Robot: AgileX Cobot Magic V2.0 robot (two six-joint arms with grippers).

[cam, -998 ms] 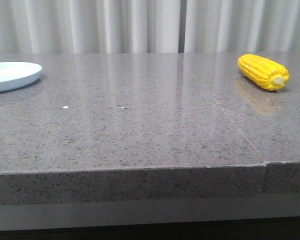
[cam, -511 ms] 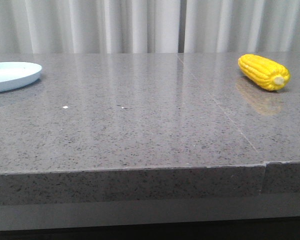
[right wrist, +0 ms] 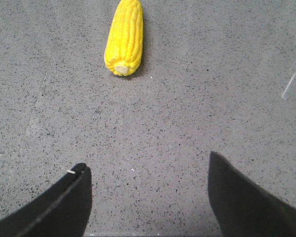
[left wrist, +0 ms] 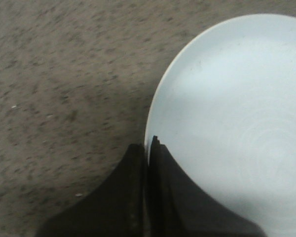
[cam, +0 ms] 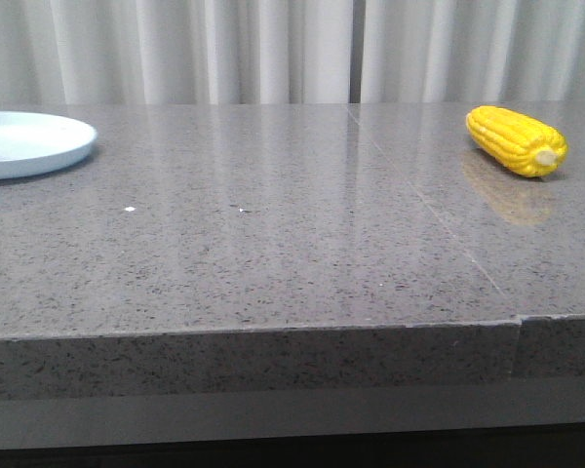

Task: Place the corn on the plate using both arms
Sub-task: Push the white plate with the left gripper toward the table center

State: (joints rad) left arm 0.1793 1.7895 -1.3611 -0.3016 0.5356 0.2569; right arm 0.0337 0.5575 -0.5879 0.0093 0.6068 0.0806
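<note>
The yellow corn (cam: 517, 139) lies on the grey stone table at the far right, its pale stub end toward me. It also shows in the right wrist view (right wrist: 124, 37), well ahead of my right gripper (right wrist: 147, 165), which is open and empty over bare table. The pale blue-white plate (cam: 29, 144) sits at the far left, partly cut off by the frame edge. In the left wrist view my left gripper (left wrist: 148, 144) is shut on the rim of the plate (left wrist: 237, 123), one finger outside and one inside. Neither gripper shows in the front view.
The grey speckled table (cam: 273, 244) has a seam (cam: 419, 210) running from back to front right of centre, and its front edge is near me. White curtains (cam: 273, 49) hang behind the table.
The plate has slid to the right, so more of it shows in the front view. The corn has stayed where it was.
</note>
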